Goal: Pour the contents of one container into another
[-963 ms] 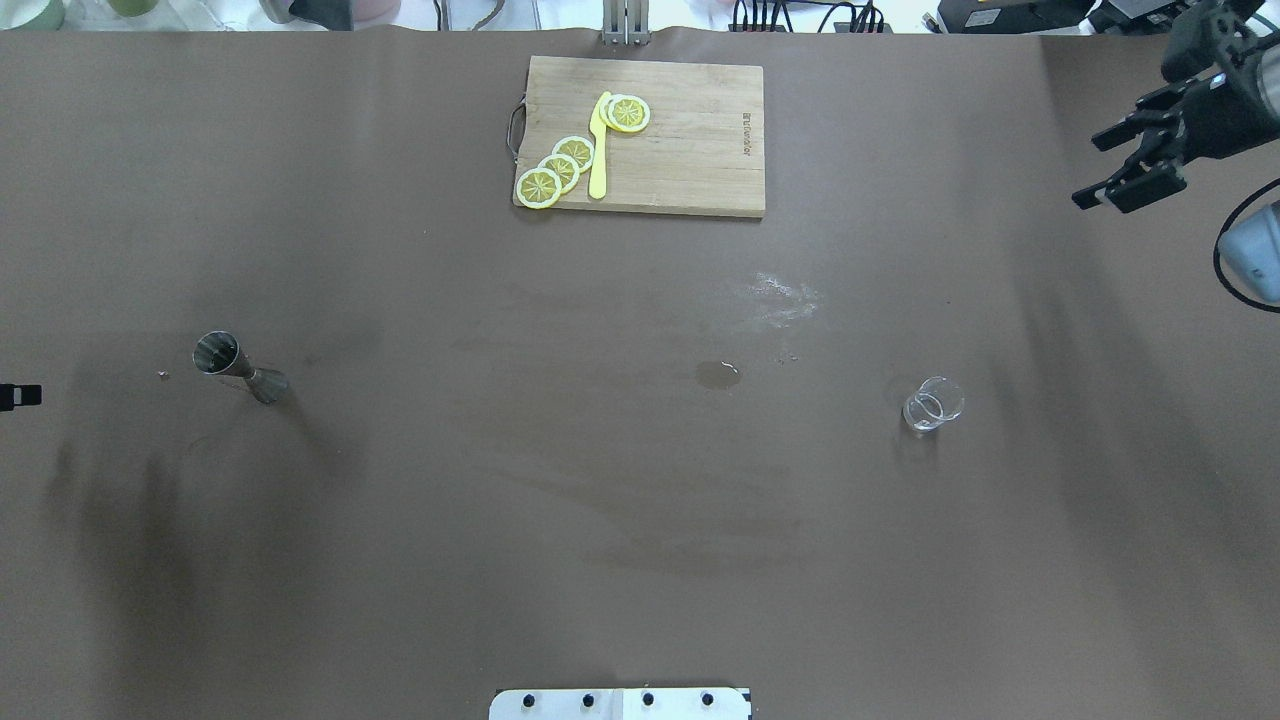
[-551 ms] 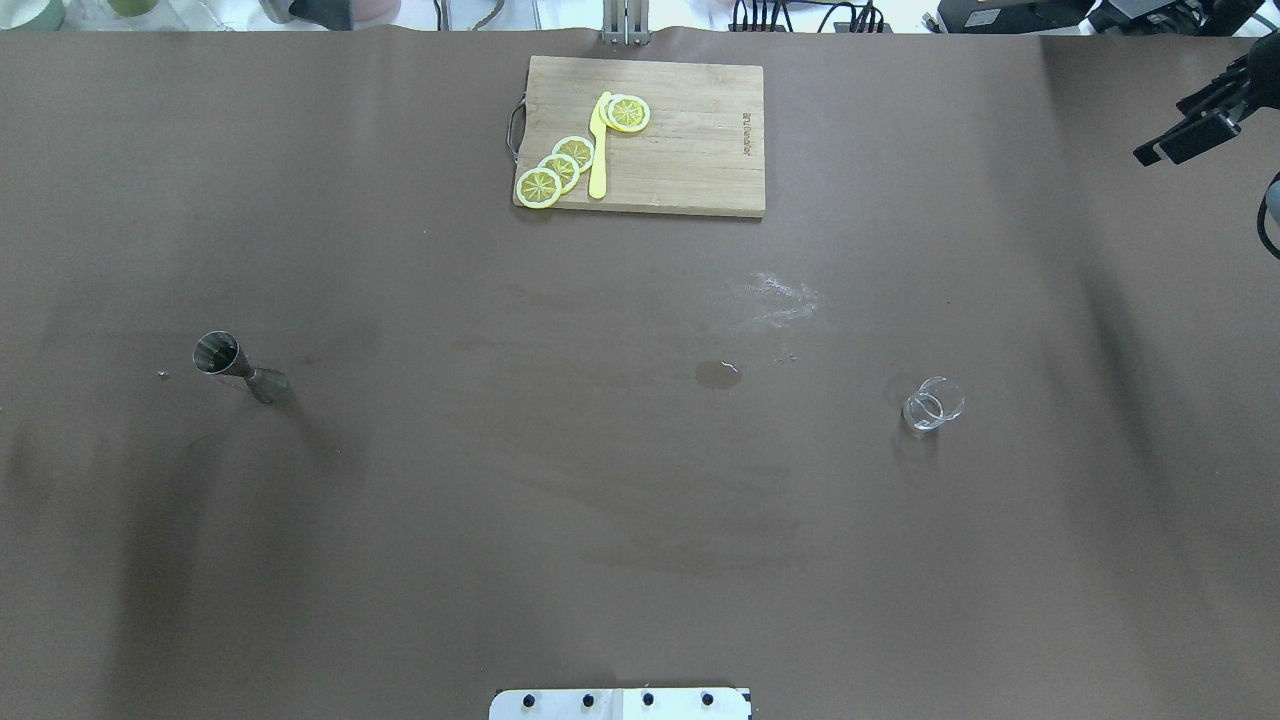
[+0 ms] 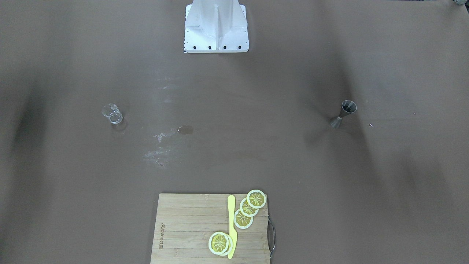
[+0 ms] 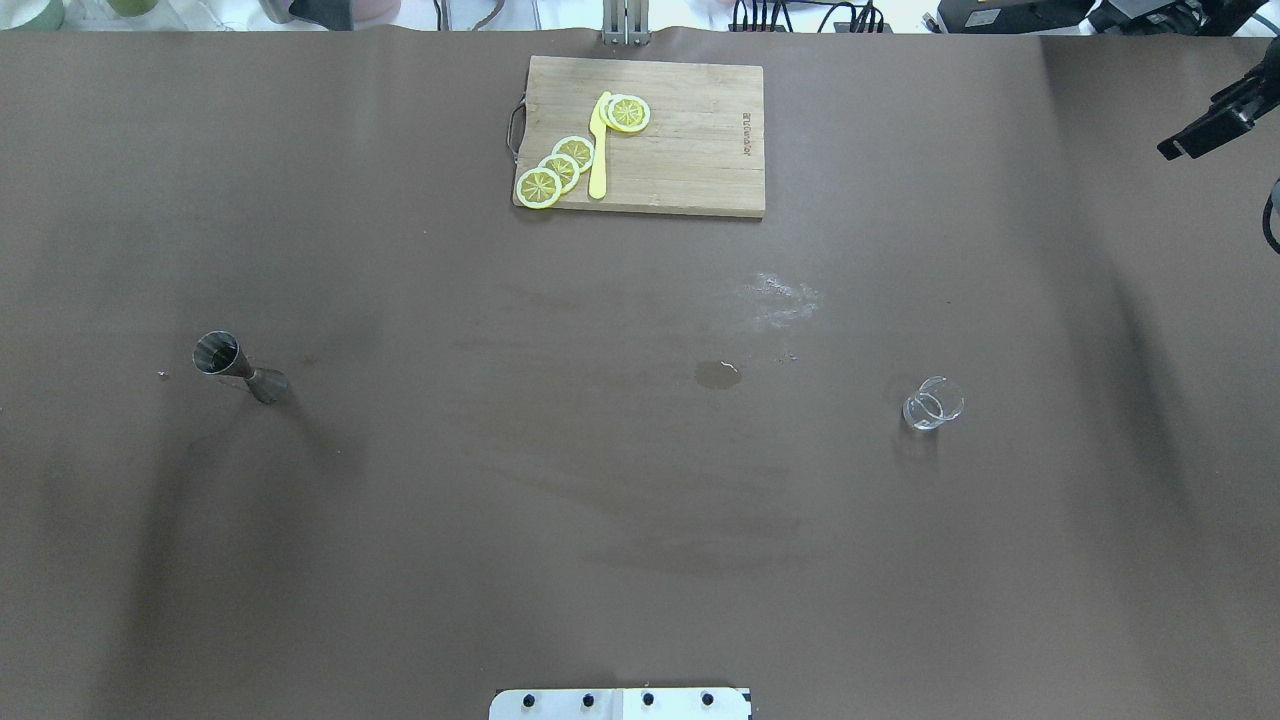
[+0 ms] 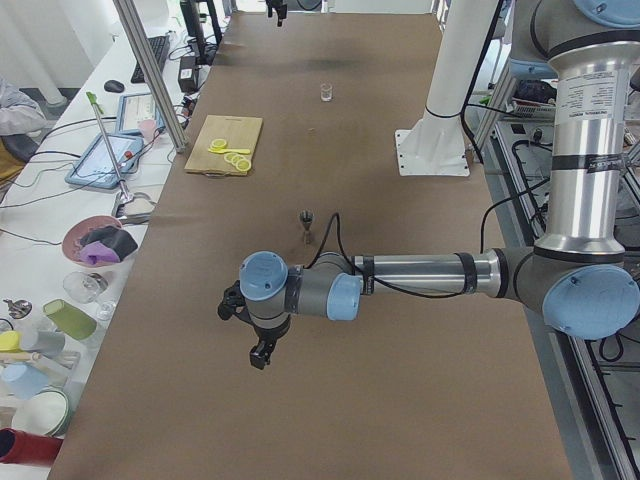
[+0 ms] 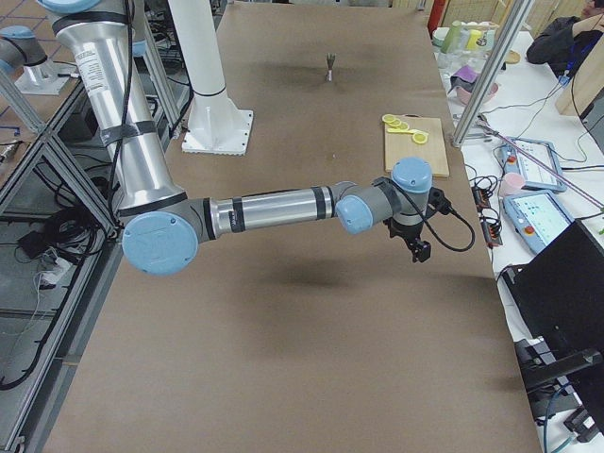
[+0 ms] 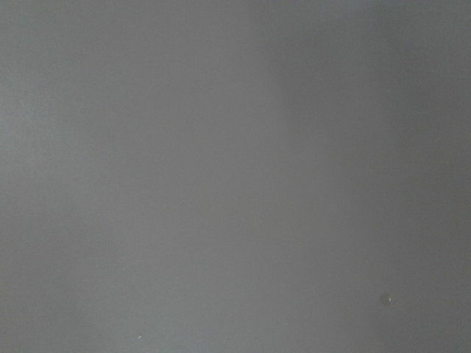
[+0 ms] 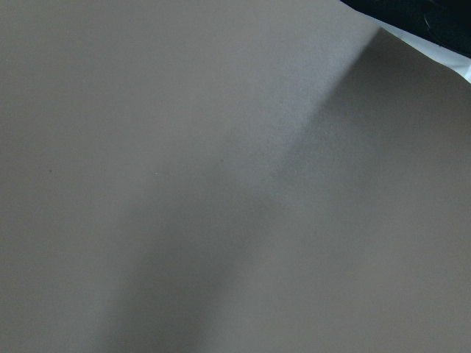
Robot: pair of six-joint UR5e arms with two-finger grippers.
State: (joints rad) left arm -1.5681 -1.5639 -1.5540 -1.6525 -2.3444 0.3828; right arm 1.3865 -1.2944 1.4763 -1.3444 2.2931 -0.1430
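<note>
A brown sheet covers the whole counter (image 4: 400, 560), marked near its middle by a small wet spot (image 4: 718, 374) and a white smear (image 4: 780, 298). At the middle of the far edge lies a wooden cutting board (image 4: 690, 150) with lemon slices (image 4: 560, 168) and a yellow knife (image 4: 599, 150) on it. The robot's white pedestal (image 3: 216, 25) stands at the near edge. A white side bench (image 5: 40, 260) beyond the far edge carries tablets, cups and cables.

The jigger (image 4: 238, 368) stands upright toward the counter's left end, about midway between the near and far edges. The tumbler (image 4: 932, 405) stands toward the right end, well apart from it. Nothing touches either.

The left tool (image 5: 260, 355) hangs over the left end, and I cannot tell whether it is released or clenched. The right tool (image 6: 416, 249) is over the right end toward the far corner, its state also unclear.

A second ago the left tool's tip showed at the overhead view's left edge; it is gone now. The right tool, then fully visible with fingers spread, has drawn off so only a sliver remains. Jigger and tumbler have not shifted
</note>
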